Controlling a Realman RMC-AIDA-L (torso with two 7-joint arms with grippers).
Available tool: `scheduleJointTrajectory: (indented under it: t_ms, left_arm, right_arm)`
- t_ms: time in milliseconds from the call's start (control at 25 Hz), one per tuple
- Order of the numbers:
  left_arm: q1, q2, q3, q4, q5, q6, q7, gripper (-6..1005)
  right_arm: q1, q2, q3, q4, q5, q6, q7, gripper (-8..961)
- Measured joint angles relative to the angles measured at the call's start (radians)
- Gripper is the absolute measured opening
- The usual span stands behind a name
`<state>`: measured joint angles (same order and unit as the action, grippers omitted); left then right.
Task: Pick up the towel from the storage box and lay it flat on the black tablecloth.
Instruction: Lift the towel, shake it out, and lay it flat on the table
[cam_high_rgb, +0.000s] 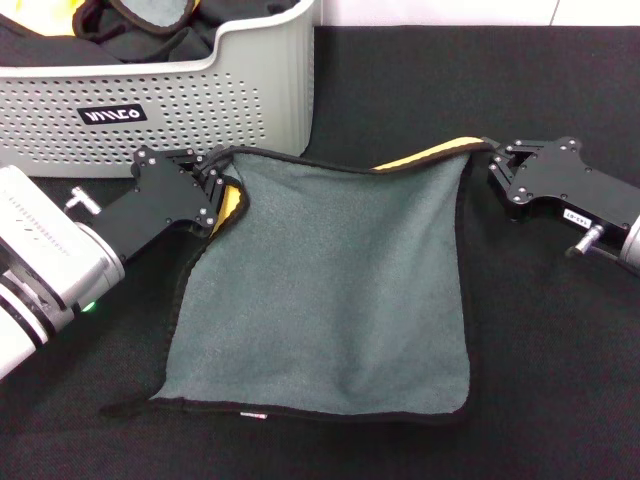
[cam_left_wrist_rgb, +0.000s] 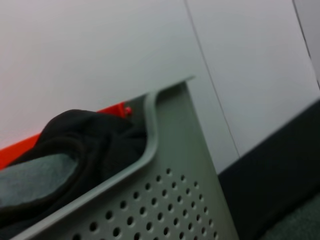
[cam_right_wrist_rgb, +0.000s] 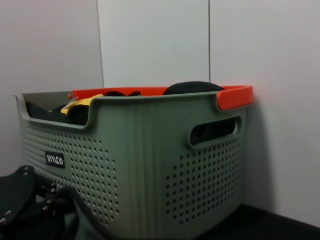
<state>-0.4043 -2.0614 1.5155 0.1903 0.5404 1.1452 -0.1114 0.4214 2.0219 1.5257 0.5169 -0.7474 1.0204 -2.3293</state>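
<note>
Head view: the towel is spread grey side up on the black tablecloth, just in front of the storage box. The left gripper is clamped on the towel's far left corner, where the yellow underside curls up. The right gripper is at the far right corner, touching the edge there; a yellow strip shows along that far edge. Looks like it pinches the corner, but I can't tell for sure. Near edge lies flat on the cloth, small white tag at the hem. Other bunched dark cloths sit in the box.

Left wrist view: box wall close up, dark and grey cloth inside over the rim. Own fingers not visible.

Right wrist view: storage box with its label facing the camera, orange rim behind it. The left gripper is low beside the box, with dark towel edge at it.
</note>
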Motion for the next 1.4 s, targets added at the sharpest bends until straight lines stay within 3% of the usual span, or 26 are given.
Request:
scheduleJointTrajectory:
  t_ms: [600, 960, 1400]
  left_arm:
    - [0.012, -0.026, -0.010, 0.029, -0.011, -0.072, 0.445, 19]
    - [0.059, -0.033, -0.006, 0.103, -0.010, -0.061, 0.463, 20]
    - [0.054, -0.039, -0.001, 0.103, -0.007, -0.061, 0.462, 21]
  right_arm:
    - [0.006, 0.000, -0.024, -0.009, 0.014, -0.029, 0.005, 13]
    - [0.007, 0.001, -0.048, -0.011, 0.069, -0.075, 0.010, 14]
    - [0.088, 0.000, -0.104, -0.012, 0.089, -0.247, 0.121, 16]
